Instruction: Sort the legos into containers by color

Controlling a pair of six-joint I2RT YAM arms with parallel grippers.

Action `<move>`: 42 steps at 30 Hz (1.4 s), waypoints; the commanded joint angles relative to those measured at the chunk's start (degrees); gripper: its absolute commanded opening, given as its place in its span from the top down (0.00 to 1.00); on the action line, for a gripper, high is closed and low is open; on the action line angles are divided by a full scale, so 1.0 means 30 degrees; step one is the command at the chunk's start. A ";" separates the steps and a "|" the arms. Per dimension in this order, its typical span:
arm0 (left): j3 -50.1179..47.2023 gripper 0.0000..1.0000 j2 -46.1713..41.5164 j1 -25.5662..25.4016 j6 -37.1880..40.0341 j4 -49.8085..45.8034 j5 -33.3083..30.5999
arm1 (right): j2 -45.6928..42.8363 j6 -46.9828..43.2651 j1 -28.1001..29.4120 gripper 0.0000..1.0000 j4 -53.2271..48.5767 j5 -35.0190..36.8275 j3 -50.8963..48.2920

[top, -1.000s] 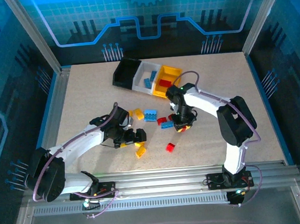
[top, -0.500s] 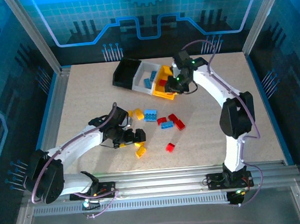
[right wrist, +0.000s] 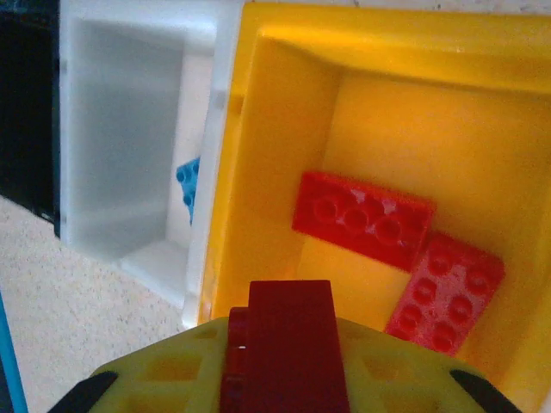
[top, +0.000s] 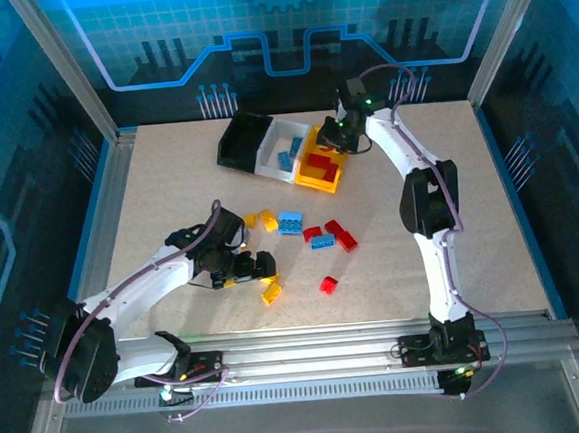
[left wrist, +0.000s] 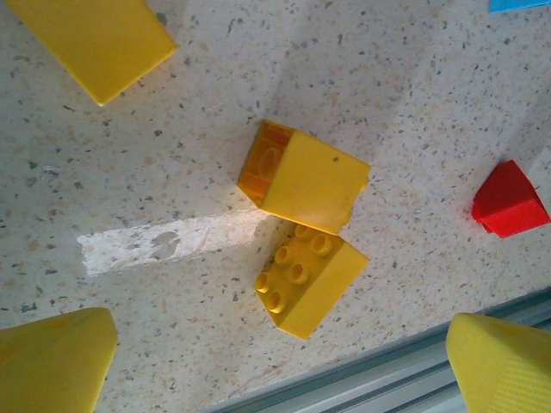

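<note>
Left arm (top: 144, 283): I stretch it low from my base toward 2 o'clock.
Left end effector (top: 245, 268): jaws spread wide, pointing down, gripping nothing.
Right arm (top: 429, 205): I reach it far out toward 11 o'clock.
Right end effector (top: 336, 139): clamped on a red lego (right wrist: 288, 344).

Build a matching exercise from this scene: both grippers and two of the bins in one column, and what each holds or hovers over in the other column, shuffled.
Column one
1. left gripper
2. right gripper
3. white bin
4. yellow bin

Column two
A. contains two red legos
B. shut on a red lego
C. contains two blue legos
D. open over two yellow legos

Pairs: 1-D, 2-B, 3-C, 4-A
</note>
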 commanded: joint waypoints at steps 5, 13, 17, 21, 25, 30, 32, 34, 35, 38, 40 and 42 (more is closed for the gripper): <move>0.1121 0.01 0.0318 0.0232 -0.0264 -0.0591 -0.0574 | 0.1722 0.0665 -0.0189 0.76 -0.1097 -0.0287 0.2018; 0.1918 0.01 0.0990 0.1181 -0.0521 -0.0609 -0.0763 | 0.1843 0.0347 -0.0262 0.52 -0.1364 -0.0495 0.2220; 0.2207 0.01 0.1067 0.2096 -0.0784 -0.1068 -0.1060 | 0.1323 -0.0187 -0.0215 0.40 -0.1779 -0.0337 0.2245; 0.2535 0.01 0.1774 0.2588 -0.1273 -0.1356 -0.1217 | 0.0289 -0.0825 -0.0152 0.38 -0.2267 -0.0046 0.1882; 0.2742 0.01 0.2840 0.2567 -0.2130 -0.1285 -0.1183 | -0.1861 -0.1485 0.0199 0.36 -0.2205 0.0318 0.0352; 0.2743 0.03 0.3668 0.2571 -0.3299 -0.1016 -0.1602 | -0.5158 -0.2752 0.1069 0.35 -0.2006 0.0825 -0.2681; 0.2757 0.06 0.3994 0.2567 -0.3617 -0.0862 -0.1722 | -0.6296 -0.3092 0.1405 0.35 -0.1934 0.1018 -0.4154; 0.2823 0.09 0.4529 0.2559 -0.3834 -0.0717 -0.1823 | -0.7585 -0.3078 0.1604 0.35 -0.1623 0.0962 -0.5948; 0.2872 0.10 0.4741 0.2561 -0.3868 -0.0677 -0.1872 | -0.8273 -0.2999 0.1663 0.35 -0.1346 0.0833 -0.6759; 0.3140 0.12 0.5586 0.2611 -0.3842 -0.0510 -0.2095 | -1.0189 -0.2616 0.1740 0.35 -0.0573 0.0576 -0.9431; 0.3333 0.14 0.6139 0.2687 -0.3833 -0.0447 -0.2236 | -1.1282 -0.2378 0.1825 0.35 -0.0172 0.0477 -1.0987; 0.3488 0.17 0.6596 0.2829 -0.3839 -0.0217 -0.2290 | -1.2131 -0.2271 0.1931 0.35 -0.0043 0.0530 -1.2060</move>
